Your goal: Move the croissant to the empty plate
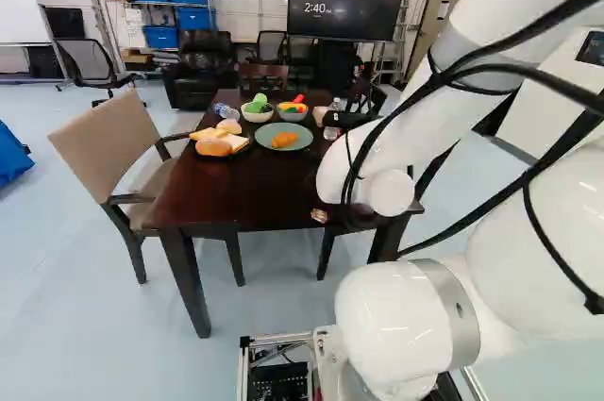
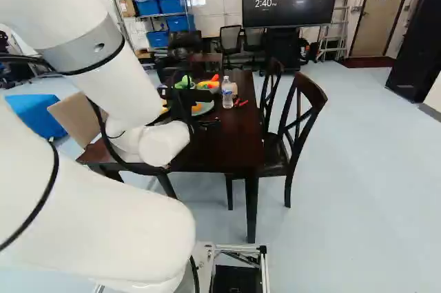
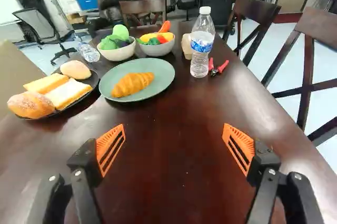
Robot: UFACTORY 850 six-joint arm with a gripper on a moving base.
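The gripper [image 2: 185, 100] is over the table in the right base view, partly hidden by the arm. In the wrist view the gripper [image 3: 174, 150] stands wide open, only bare tabletop showing between its orange pads. Ahead of it, somewhat to one side, the golden croissant [image 3: 132, 84] lies on a grey-green plate [image 3: 164, 78]. That plate also appears in the left base view, the croissant [image 1: 283, 140] on it. Beside it, a dark plate [image 3: 93, 83] bears bread slices and rolls. I see no empty plate.
Behind the green plate are two bowls, one with green items [image 3: 117, 54], one with colourful toy food [image 3: 156, 50]. A water bottle [image 3: 201, 45] stands upright near red-handled pliers [image 3: 218, 68]; another bottle [image 3: 88, 51] lies beyond the breads. Chairs [image 3: 310, 50] flank the dark table [image 3: 174, 113].
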